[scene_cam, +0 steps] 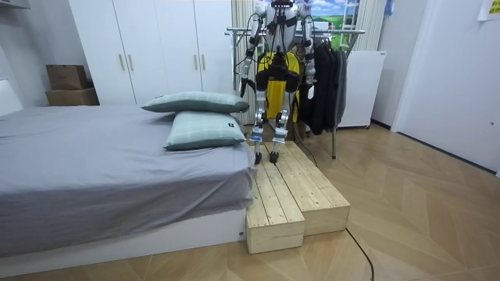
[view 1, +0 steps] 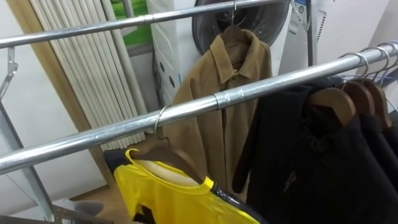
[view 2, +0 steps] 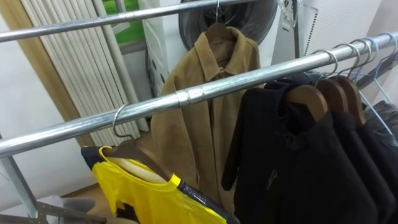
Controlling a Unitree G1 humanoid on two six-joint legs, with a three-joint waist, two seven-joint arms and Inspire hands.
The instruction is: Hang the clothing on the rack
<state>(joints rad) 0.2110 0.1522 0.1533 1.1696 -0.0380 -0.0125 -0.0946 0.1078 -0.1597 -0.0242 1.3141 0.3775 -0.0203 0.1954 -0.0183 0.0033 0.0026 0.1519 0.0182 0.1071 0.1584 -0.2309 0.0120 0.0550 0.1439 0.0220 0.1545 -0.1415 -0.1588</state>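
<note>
A yellow shirt with dark trim [view 1: 168,196] hangs on a wooden hanger [view 1: 163,151]. The hanger's metal hook [view 1: 158,121] is over the near steel rail [view 1: 249,93] of the clothes rack, at its left part. In the room view I stand on a wooden platform [scene_cam: 289,195], facing the rack, with the yellow shirt [scene_cam: 277,86] in front of me. My left hand [scene_cam: 245,86] and right hand [scene_cam: 310,91] are low beside my body, too small to read.
A brown coat [view 1: 211,106] hangs from the far rail [view 1: 124,23]. Several black garments [view 1: 323,162] on wooden hangers crowd the near rail's right end. A bed [scene_cam: 94,172] with two pillows lies on the room view's left. A white cabinet [scene_cam: 363,86] stands behind the rack.
</note>
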